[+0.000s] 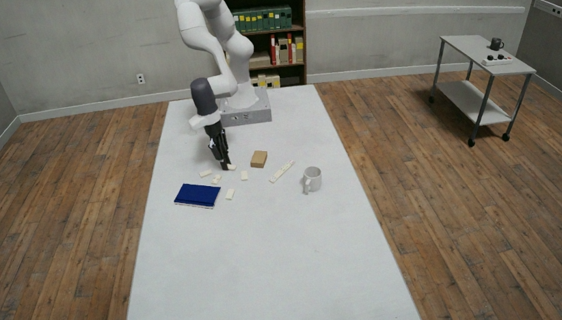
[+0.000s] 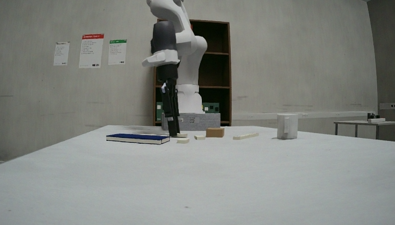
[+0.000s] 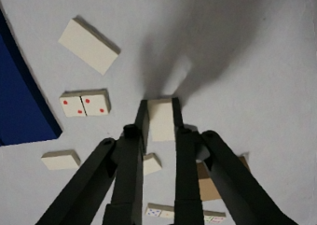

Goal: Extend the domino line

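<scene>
The book [image 1: 197,195] [image 2: 136,137] [image 3: 23,98] has a matt blue cover. At its three o'clock in the top view, the dominoes [image 1: 230,193] [image 2: 182,141] [image 3: 89,46] look like smooth, matt plastic. The box [image 1: 258,158] [image 2: 215,132] [image 3: 208,187] looks like matt cardboard, the mug [image 1: 311,178] [image 2: 287,126] smooth ceramic. The floor [image 1: 74,233] is grained wood; the gripper [image 1: 224,163] [image 2: 174,135] [image 3: 160,109] looks matt black.

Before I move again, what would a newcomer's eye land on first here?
Probably the big white arm, standing at the far end of the white table. Next, the dark blue book near the gripper, whose fingers hold a face-down domino.
</scene>
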You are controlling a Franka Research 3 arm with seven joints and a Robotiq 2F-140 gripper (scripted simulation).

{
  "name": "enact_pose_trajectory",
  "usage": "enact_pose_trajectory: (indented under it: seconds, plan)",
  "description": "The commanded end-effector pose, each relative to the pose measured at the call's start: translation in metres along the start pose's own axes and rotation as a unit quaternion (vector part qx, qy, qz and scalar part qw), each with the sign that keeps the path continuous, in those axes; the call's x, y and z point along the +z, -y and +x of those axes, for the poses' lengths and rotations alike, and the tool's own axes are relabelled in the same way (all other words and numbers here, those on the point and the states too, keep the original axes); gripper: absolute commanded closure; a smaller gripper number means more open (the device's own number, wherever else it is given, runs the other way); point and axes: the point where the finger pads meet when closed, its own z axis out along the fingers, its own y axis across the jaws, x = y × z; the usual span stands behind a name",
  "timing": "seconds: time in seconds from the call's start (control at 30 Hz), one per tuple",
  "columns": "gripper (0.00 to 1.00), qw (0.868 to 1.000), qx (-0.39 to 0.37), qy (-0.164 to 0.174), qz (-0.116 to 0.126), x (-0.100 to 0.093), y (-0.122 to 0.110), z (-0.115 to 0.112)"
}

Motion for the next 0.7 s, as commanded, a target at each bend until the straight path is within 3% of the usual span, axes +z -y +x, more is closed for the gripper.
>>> enact_pose_trajectory:
  seconds: [0.0, 0.17, 0.53, 0.67]
  plan:
    - [0.77, 1.0, 0.0, 0.0, 0.0, -0.007, 0.0, -0.001]
    - [0.77, 1.0, 0.0, 0.0, 0.0, -0.019, 0.0, -0.002]
    - [0.77, 1.0, 0.0, 0.0, 0.0, -0.082, 0.0, -0.011]
    - [0.77, 1.0, 0.0, 0.0, 0.0, -0.096, 0.0, -0.013]
